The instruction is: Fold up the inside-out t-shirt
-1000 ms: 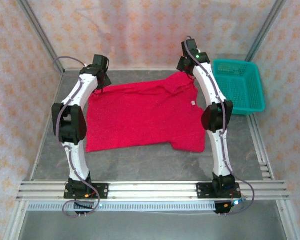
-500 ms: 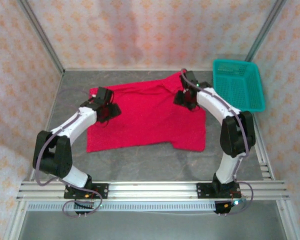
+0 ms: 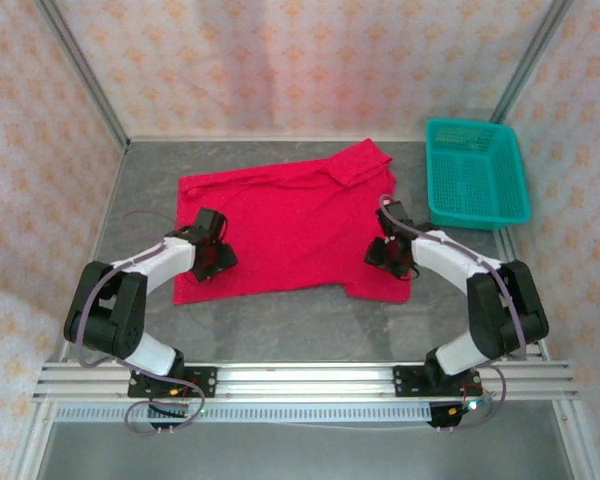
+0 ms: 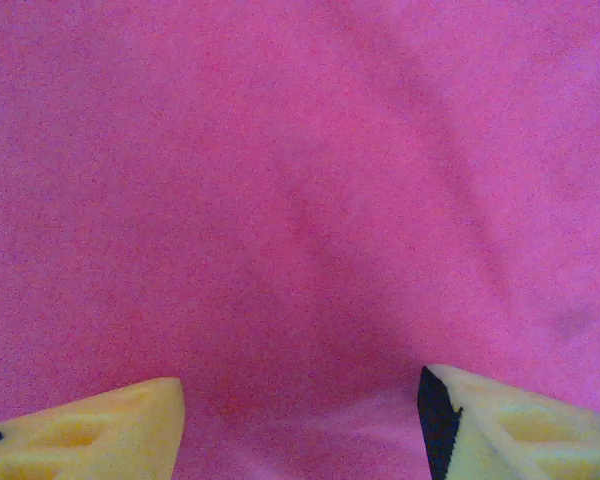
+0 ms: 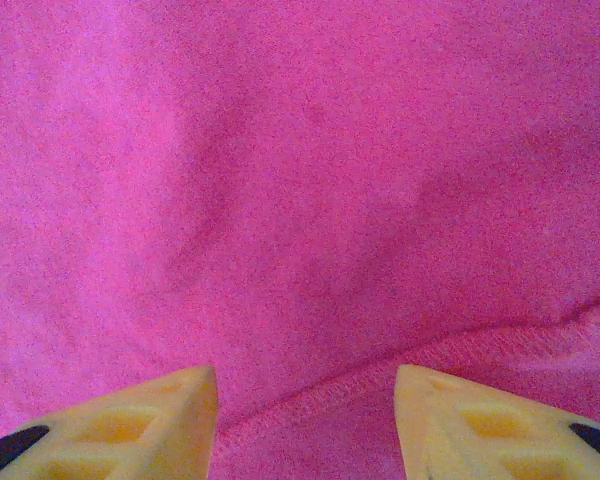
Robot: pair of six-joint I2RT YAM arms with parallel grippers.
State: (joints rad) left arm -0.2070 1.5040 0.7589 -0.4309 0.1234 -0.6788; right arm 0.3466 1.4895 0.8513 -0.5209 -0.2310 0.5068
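Note:
The inside-out t-shirt (image 3: 290, 220) lies spread flat on the grey table, bright red, with one sleeve (image 3: 360, 162) folded over at its far right. My left gripper (image 3: 216, 258) is low over the shirt's near left part, and my right gripper (image 3: 384, 252) is over its near right part. In the left wrist view the left gripper (image 4: 300, 425) is open, its yellow fingertips (image 4: 110, 430) wide apart with smooth red cloth (image 4: 300, 200) under them. In the right wrist view the right gripper (image 5: 305, 405) is open too, and a stitched seam (image 5: 440, 345) runs across between its fingertips (image 5: 480, 425).
A teal plastic basket (image 3: 475, 180) stands at the far right of the table, beside the shirt's sleeve. Metal frame posts (image 3: 80, 70) and patterned walls close in the back and sides. Bare grey table (image 3: 300, 325) lies between the shirt's near hem and the arm bases.
Both grippers have come back from the shirt's far corners toward me and now sit low over its near part. The left jaws have narrowed a little. The shirt lies much as before.

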